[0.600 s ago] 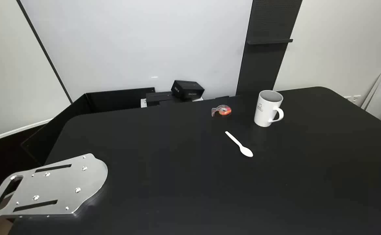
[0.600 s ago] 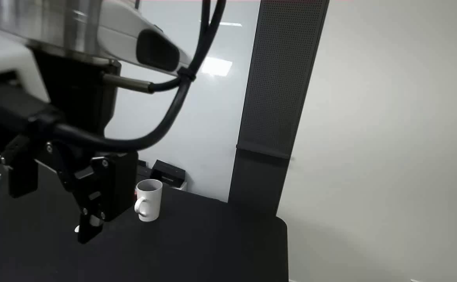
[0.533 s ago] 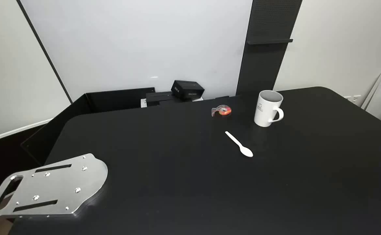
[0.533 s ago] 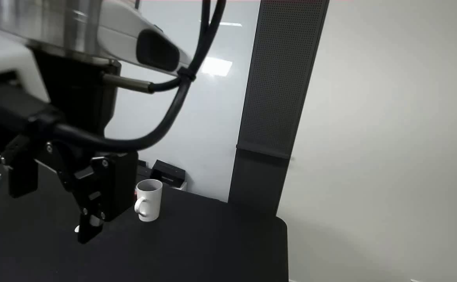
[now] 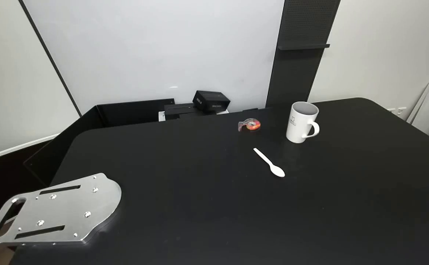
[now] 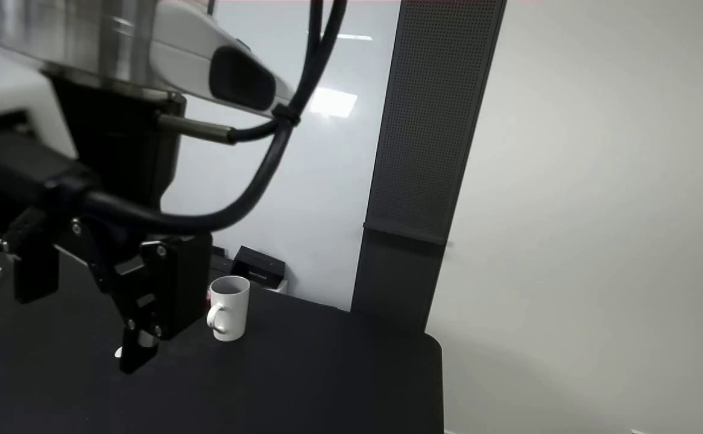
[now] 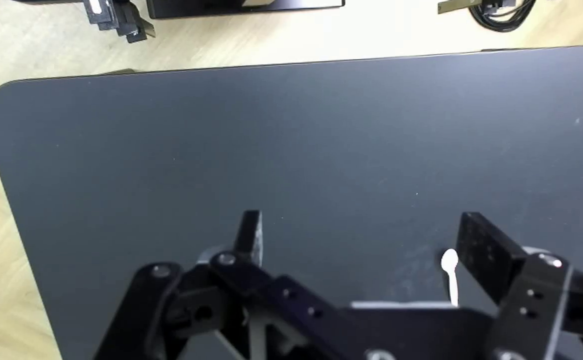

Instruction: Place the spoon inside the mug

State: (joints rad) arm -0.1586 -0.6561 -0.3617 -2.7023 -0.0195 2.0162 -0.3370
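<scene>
Spoon (image 7: 451, 274) lies loose on the black table (image 5: 185, 191), near the upright mug (image 5: 298, 124) but not touching it; in an exterior view its handle end points roughly toward the small tape dispenser (image 5: 253, 125), its bowl away from it. The gripper (image 7: 361, 232) is spread wide and holds nothing; it hangs well above the table, to judge by how small the spoon looks beneath it in the wrist view; there the spoon sits off centre, in line of sight just beside the picture's right-hand finger (image 7: 486, 252) and well apart from the opposite one, bowl toward the picture's top, handle running down toward the gripper's body. That long axis crosses the line along which the fingers would close, so little turning seems called for; the approach probably wants a shift toward that nearer finger's side, then a descent with the handle midway; coming straight down could miss the spoon or land on it; exactly how high the fingertips are, I cannot tell.
</scene>
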